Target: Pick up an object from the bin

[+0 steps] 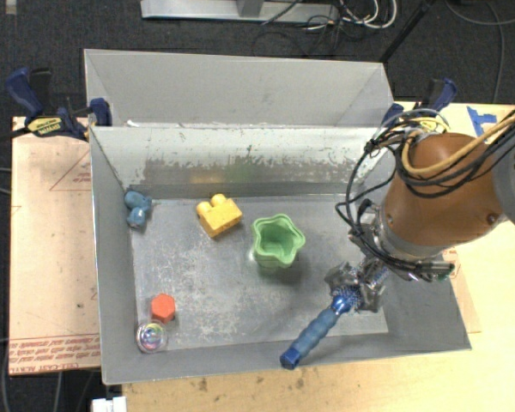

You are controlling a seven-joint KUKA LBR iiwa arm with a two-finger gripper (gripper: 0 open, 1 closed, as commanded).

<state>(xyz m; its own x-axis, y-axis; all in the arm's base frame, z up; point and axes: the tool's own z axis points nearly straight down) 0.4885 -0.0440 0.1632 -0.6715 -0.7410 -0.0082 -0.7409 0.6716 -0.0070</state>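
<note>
Grey bin floor lies mostly bare. By its near right corner the gripper sits at the far end of a blue rod, which slants toward the near rim. Whether it is open or clamped on the rod's tip I cannot tell, since the wrist hides much. A good grasp, I judge, straddles the rod across its width, then lifts straight up, clear of the green cup.

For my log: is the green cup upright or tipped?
Upright: the green cup stands on its base, open mouth facing up.
</note>
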